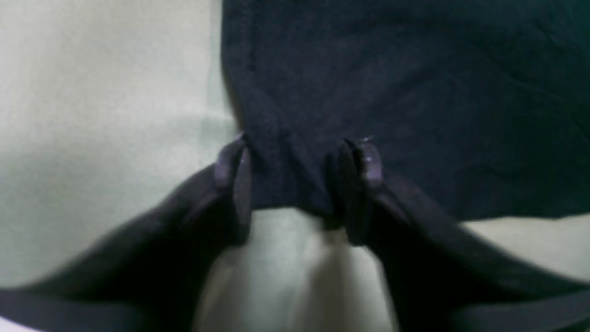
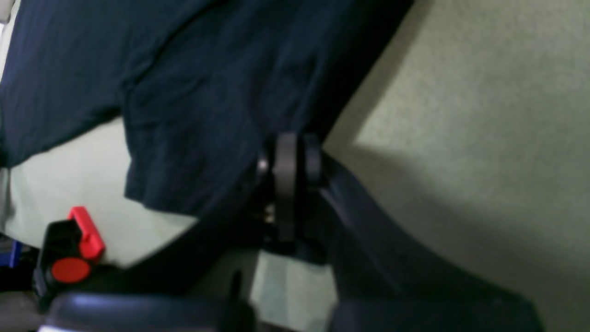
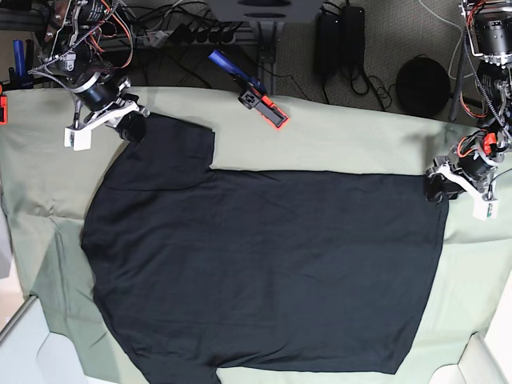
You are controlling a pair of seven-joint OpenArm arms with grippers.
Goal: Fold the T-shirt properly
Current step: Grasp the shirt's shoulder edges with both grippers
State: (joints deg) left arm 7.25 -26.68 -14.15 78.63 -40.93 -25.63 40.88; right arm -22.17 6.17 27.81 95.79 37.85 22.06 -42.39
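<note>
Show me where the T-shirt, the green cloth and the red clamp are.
T-shirt (image 3: 264, 272), base view, middle of the body.
Green cloth (image 3: 352, 136), base view, bare strip above the shirt.
Red clamp (image 3: 270, 110), base view, its red jaw.

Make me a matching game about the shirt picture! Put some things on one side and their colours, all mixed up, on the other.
Things:
1. T-shirt
2. cloth sheet
3. clamp at the table's far edge
4. left gripper fingers

Colours:
A. pale green
B. black
C. purplish
D. black with red parts and a blue handle

Pairs: 1-B, 2-A, 3-D, 4-C
</note>
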